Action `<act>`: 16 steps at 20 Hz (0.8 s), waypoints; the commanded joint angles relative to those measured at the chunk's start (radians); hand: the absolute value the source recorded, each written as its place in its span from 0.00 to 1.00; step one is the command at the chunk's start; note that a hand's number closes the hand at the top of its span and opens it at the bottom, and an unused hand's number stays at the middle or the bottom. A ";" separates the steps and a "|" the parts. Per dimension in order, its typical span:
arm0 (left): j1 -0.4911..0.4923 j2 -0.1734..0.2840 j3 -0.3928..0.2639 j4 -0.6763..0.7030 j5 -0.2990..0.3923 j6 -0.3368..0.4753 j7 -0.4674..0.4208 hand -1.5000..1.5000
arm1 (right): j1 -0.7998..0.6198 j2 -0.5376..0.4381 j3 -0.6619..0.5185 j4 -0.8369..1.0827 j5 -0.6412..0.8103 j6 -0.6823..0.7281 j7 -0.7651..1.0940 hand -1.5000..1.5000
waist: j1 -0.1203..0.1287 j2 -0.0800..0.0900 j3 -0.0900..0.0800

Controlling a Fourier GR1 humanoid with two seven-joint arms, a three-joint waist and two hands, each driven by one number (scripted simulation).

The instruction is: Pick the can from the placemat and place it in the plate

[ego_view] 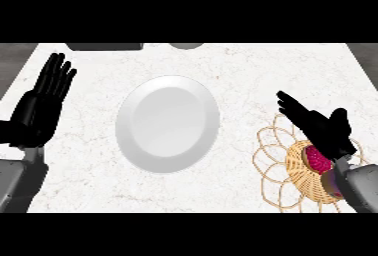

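A white plate (pixel 167 123) lies at the middle of the marble counter with nothing on it. At the right lies a woven wicker placemat (pixel 293 170) with looped edges. On it sits the can (pixel 320 160), showing a purple side, mostly hidden under my right hand. My right hand (pixel 322 131) hovers over the can with fingers straight, pointing up and left, open. My left hand (pixel 40 107) rests at the left edge, fingers up, open.
Two grey objects (pixel 105 46) (pixel 185 46) show partly at the counter's far edge. The counter's left edge runs close beside my left hand.
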State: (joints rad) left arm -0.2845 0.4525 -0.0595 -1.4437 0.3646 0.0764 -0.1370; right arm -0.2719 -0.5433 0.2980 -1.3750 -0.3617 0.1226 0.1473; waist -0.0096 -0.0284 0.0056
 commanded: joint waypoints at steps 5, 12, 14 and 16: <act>0.186 -0.026 -0.037 0.090 -0.091 0.157 0.146 0.50 | 0.077 -0.037 -0.307 -0.166 -0.195 -0.096 -0.090 1.00 | -0.043 0.011 -0.003; 0.258 -0.071 -0.079 0.112 -0.106 0.206 0.211 0.50 | 0.267 -0.232 -0.296 -0.151 0.328 -0.413 -0.225 1.00 | -0.090 0.007 0.000; 0.272 -0.085 -0.065 0.103 -0.085 0.210 0.209 0.50 | 0.302 -0.053 -0.379 -0.132 0.114 -0.434 -0.261 1.00 | -0.100 0.005 0.005; 0.290 -0.103 -0.105 0.092 -0.121 0.231 0.204 0.50 | 0.317 0.054 -0.399 -0.202 -0.021 -0.368 -0.368 0.00 | -0.095 0.001 0.007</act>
State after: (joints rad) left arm -0.0341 0.3800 -0.1328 -1.3380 0.2683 0.2698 0.0557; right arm -0.0296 -0.6526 -0.0278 -1.5330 -0.2316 -0.2137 -0.0947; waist -0.0999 -0.0228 0.0048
